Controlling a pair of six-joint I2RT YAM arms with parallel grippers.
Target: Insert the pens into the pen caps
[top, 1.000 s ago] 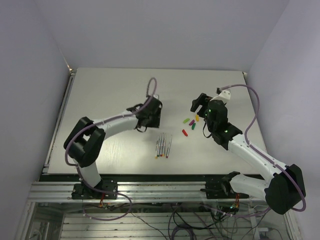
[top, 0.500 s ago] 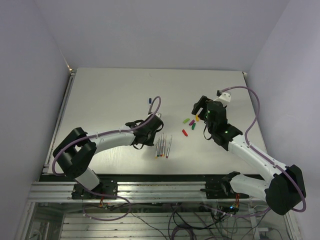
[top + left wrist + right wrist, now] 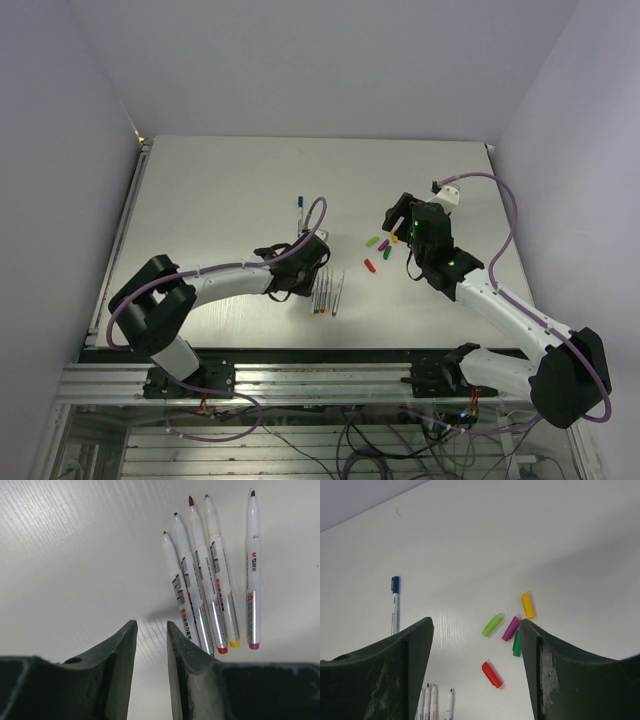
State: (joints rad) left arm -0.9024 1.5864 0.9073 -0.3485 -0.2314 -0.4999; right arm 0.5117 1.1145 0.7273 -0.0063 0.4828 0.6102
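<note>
Pens (image 3: pixel 207 580), five of them uncapped, lie side by side on the table (image 3: pixel 200 190), well in from its near edge, tips pointing away. The purple-ended one reads "M&G" (the other print is too small to read). The left gripper (image 3: pixel 151 625) hangs just beside them, jaws a narrow gap apart, empty. Farther right, five pen caps (image 3: pixel 511 628) lie scattered near the right gripper (image 3: pixel 477 625), whose jaws stand wide, holding nothing. Beyond, a blue-capped pen (image 3: pixel 395 605) lies alone.
</note>
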